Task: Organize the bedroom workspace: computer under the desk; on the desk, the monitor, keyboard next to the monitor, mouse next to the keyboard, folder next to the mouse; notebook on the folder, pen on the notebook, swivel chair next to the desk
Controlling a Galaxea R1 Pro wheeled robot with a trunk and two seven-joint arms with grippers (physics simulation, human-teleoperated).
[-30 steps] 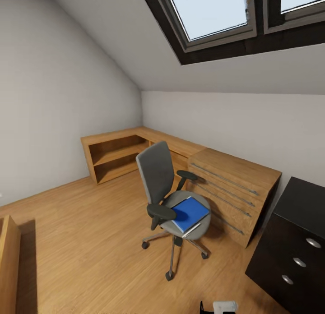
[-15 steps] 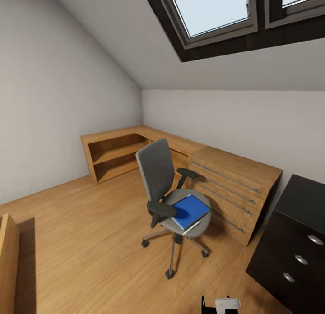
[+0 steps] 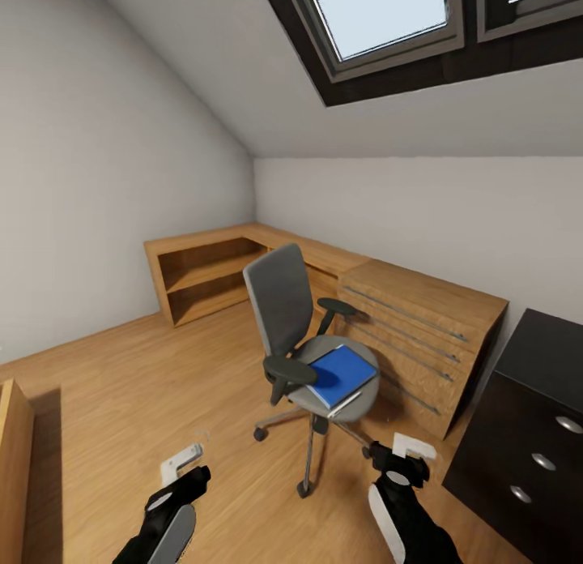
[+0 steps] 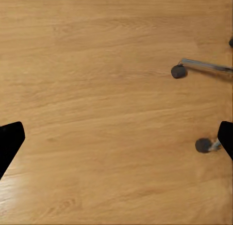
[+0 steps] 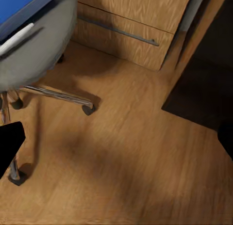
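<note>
The swivel chair stands mid-floor, grey back toward the left wall. The blue folder lies flat on its seat, with a thin white pen along its front edge. A corner of the black desk, with silver-knobbed drawers, is at the far right. My left gripper hangs open over bare floor left of the chair base; its view looks down on two castors. My right gripper is open between chair and desk, seeing the seat and folder. Monitor, keyboard, mouse, computer and notebook are out of view.
Low light-wood cabinets with bar handles line the back wall behind the chair, joined to open shelves in the corner. A sloped ceiling with skylights hangs overhead. Another wooden piece sits at the left edge. Wood floor stretches left of the chair.
Both arms have come up into the head view, grippers now in front of the chair base. The camera drifted slightly. Chair and folder have not moved.
</note>
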